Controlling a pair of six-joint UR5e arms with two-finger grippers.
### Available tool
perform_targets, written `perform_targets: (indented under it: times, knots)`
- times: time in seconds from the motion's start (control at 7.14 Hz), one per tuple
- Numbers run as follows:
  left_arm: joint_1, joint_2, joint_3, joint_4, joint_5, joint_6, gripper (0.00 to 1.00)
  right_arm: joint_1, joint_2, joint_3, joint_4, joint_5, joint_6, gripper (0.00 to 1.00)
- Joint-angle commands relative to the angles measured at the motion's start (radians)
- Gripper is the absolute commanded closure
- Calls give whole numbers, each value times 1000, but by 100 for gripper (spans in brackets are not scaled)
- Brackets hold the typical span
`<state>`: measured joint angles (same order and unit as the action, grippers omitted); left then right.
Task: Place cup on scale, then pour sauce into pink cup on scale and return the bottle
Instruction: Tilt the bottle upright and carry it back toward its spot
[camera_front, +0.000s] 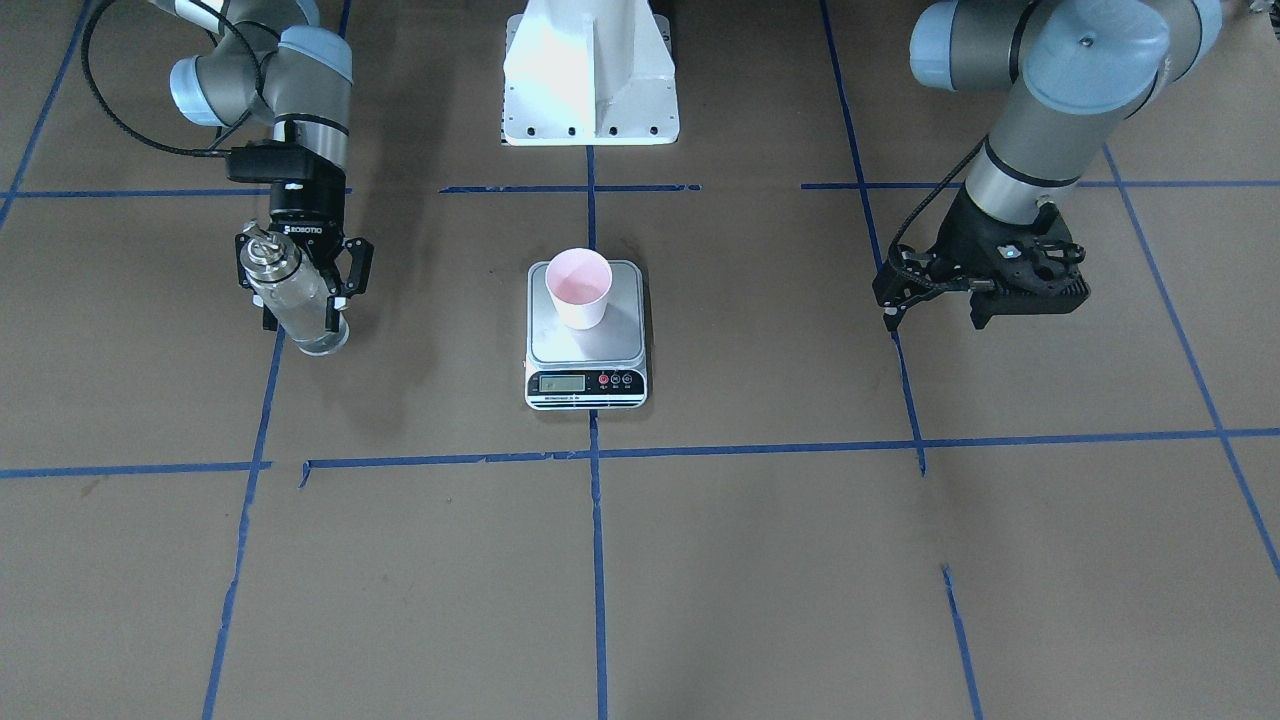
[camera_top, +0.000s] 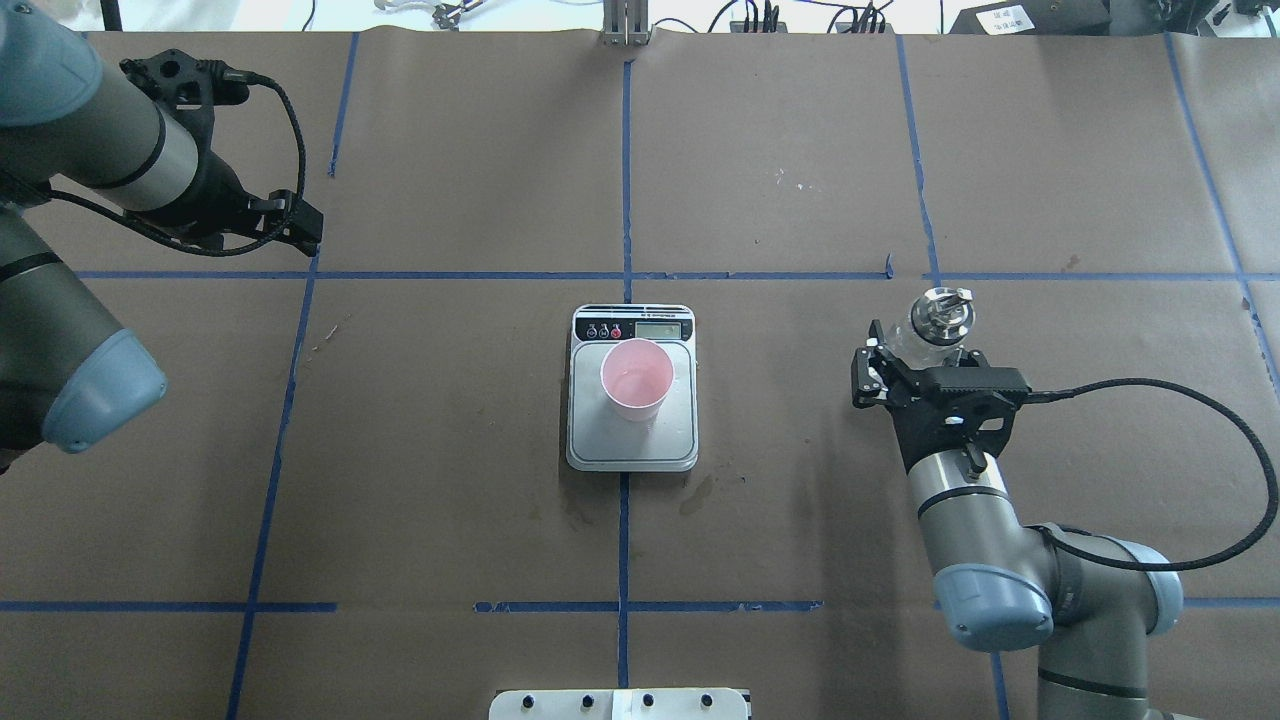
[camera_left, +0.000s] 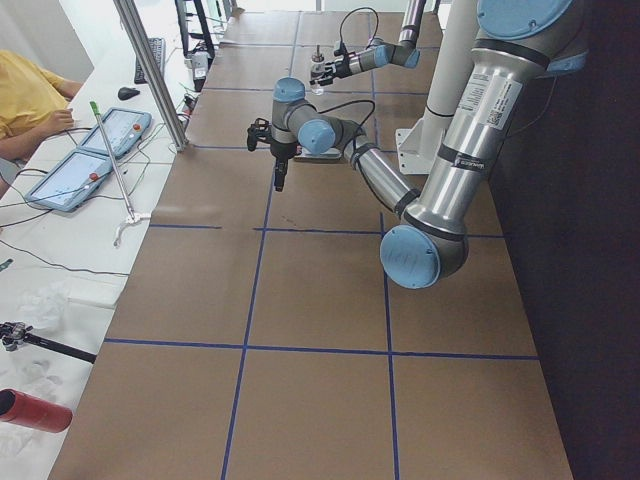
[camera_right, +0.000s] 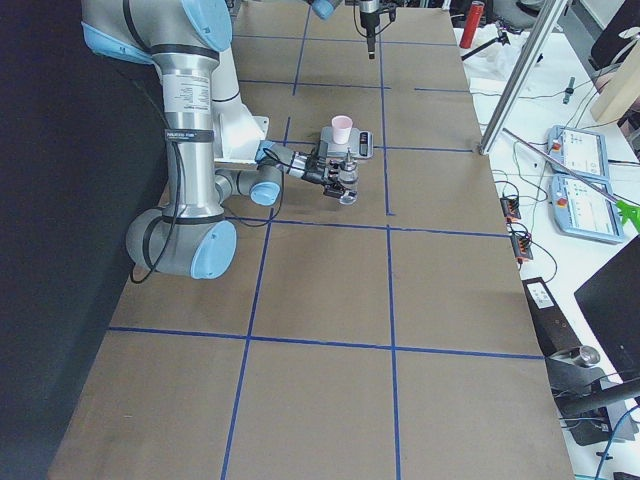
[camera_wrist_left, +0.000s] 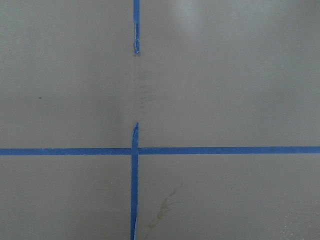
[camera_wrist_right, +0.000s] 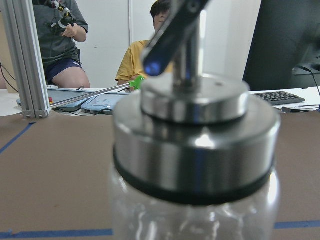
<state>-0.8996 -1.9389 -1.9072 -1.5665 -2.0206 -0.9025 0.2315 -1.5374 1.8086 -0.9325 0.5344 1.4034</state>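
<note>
A: Sauce level?
B: Cannot tell — glass reads almost empty-clear in every view. Scale (camera_front: 586, 340) display too small to read.

A: Left gripper (camera_front: 985, 285)?
B: Hard to make out. Dark mass in the front-facing view, fingers not separable; own wrist camera shows only brown paper and blue tape (camera_wrist_left: 134, 180). Open or closed: cannot tell.

A: Right gripper (camera_front: 300, 275)?
B: Clamped on the bottle (camera_front: 290, 290), fingers on either side of the glass body. Long axis upright, silver cap (camera_top: 940, 308) on top, base at or just above the table (camera_front: 760, 560) — contact unclear.

A: Cup (camera_top: 637, 378)?
B: Upright on the steel platform, mouth up, toward the button-strip end, inside the platform edges.

A: Room?
B: Bottle well apart from scale, bare paper between. Left gripper well apart on the opposite side.
</note>
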Motion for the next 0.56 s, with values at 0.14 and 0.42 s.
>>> perform_targets:
  times: [0.14,0.42]
  knots:
    - [-77,72,-53,-9,-76,165,0,2,-20,-17,4,1,40,100]
    - [-262,177,-58,-9,-177,407,0,-1,-20,-55,4,3,43,100]
